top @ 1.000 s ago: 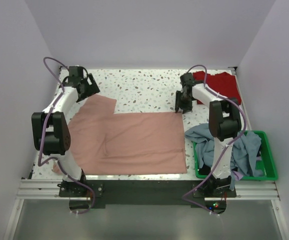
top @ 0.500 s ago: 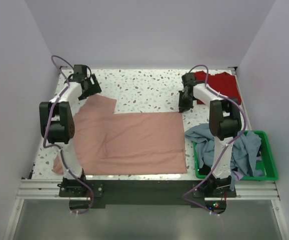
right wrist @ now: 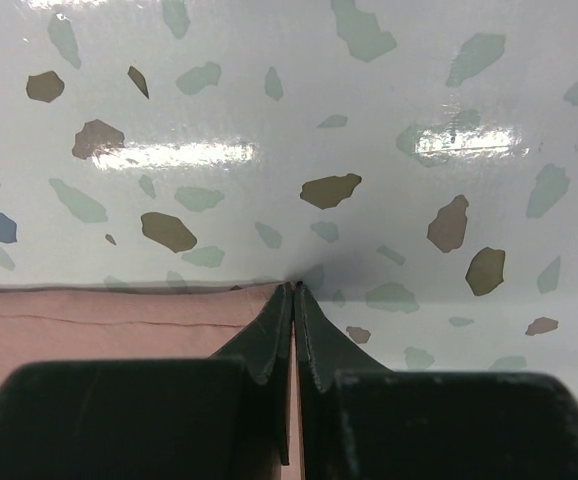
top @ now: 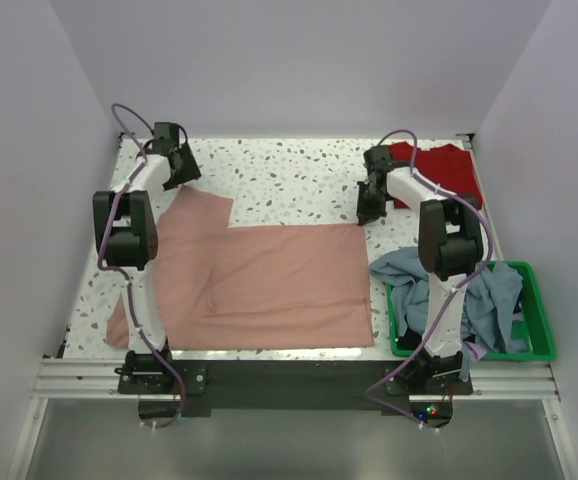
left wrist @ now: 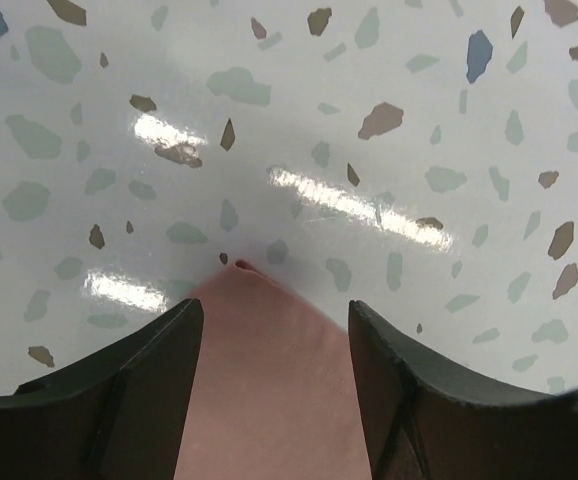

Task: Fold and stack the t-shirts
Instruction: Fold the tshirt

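— Where does the shirt lie?
— Salmon-pink shirt [top: 269,280] is flat on the table [top: 289,170], long axis left to right. Its far edge is the one under both tools.
— Right side?
— Right gripper [right wrist: 295,292] at the far right corner, jaws pressed together with a sliver of pink between them. Pinching cloth, I'd judge.
— Left?
— Left gripper [left wrist: 274,318] spread wide. The far left corner tip [left wrist: 241,268] sits just ahead, between the fingers. Drop and close is what's wanted.
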`<state>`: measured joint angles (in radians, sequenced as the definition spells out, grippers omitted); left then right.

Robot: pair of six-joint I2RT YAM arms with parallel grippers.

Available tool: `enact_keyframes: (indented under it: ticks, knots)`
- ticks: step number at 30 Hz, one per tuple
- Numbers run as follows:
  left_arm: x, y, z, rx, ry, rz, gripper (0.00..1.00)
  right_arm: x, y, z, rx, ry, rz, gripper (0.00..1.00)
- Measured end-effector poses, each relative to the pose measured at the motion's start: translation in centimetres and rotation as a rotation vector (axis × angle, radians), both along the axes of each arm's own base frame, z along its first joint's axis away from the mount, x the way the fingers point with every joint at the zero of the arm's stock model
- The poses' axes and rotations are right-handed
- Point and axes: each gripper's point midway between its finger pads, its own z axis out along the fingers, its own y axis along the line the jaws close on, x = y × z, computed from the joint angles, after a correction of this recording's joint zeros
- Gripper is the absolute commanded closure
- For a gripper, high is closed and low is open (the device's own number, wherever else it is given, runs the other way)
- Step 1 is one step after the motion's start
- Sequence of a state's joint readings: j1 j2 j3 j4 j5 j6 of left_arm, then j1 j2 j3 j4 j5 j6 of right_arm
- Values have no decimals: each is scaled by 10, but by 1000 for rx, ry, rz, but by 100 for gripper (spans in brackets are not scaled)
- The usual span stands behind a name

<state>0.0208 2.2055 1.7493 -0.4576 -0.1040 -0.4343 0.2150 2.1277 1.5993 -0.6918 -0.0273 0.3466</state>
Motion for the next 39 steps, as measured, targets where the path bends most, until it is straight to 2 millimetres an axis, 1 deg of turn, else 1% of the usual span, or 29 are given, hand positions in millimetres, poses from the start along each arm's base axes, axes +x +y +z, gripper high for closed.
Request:
enact_keyframes:
  ticks: [1,3,7,13,15,18,21,23,27,28,33,39]
  knots:
    - [2,1,2,6,-4,5,39,0,0,0,1,1,0,100]
    - [6,5,6,19,-14,15,41,0,1,0,7,2,2,100]
    - [4,10,6,44,-1,34,47,-1,2,0,14,3,3,100]
    - [0,15,-14,55,48,44,57,-1,2,0,16,4,4,100]
    - [0,15,-21,55,61,44,57,-1,2,0,16,4,4,100]
    - [2,16,-26,58,72,42,61,-1,2,0,16,5,4,100]
    - [5,17,-26,60,69,42,63,-2,3,-1,18,6,5,100]
    - [7,18,-26,61,67,45,66,-2,2,-1,18,6,4,100]
    - [8,21,-28,65,68,51,68,-1,2,-1,19,6,4,100]
    - [8,22,-28,65,68,52,70,-2,2,-1,19,6,4,100]
    - [8,23,-28,65,68,54,71,-2,3,-1,20,6,5,100]
    - [10,23,-29,62,65,51,82,-2,3,-1,22,8,5,100]
